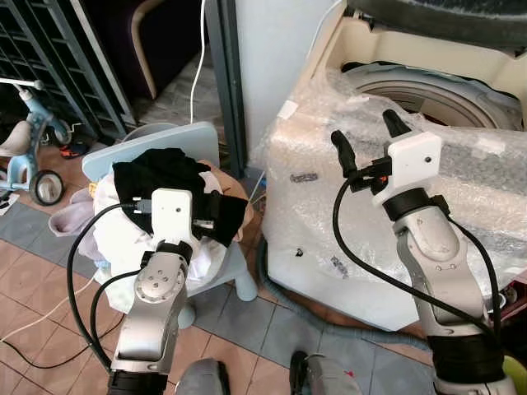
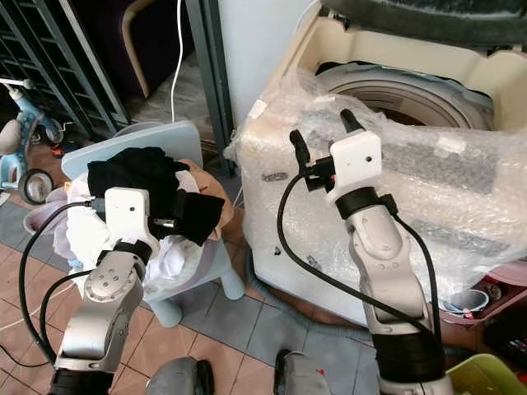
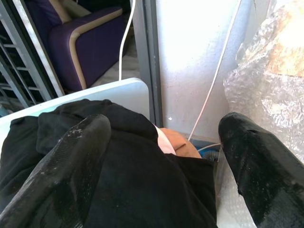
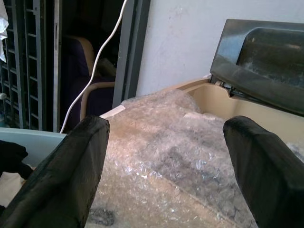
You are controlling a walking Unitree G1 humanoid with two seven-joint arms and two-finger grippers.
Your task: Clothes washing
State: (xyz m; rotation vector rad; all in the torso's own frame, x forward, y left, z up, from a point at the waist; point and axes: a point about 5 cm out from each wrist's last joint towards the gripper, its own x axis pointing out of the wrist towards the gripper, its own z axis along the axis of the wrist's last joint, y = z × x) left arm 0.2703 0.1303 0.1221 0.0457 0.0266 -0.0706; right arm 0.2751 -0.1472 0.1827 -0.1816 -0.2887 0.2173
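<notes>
A pile of clothes, black garment (image 1: 169, 177) on top, is heaped on the pale blue chair (image 1: 193, 136) just beside the bubble-wrapped washing machine (image 1: 428, 90), lid up. Left gripper (image 3: 161, 175) is held wide open right over the black fabric, nothing gripped. Right gripper (image 1: 366, 136) is raised at the machine's front edge, spread wide, empty. Garment is judged soft, light, floppy, prob. snag-prone; best pinched at a raised fold near the heap's top.
</notes>
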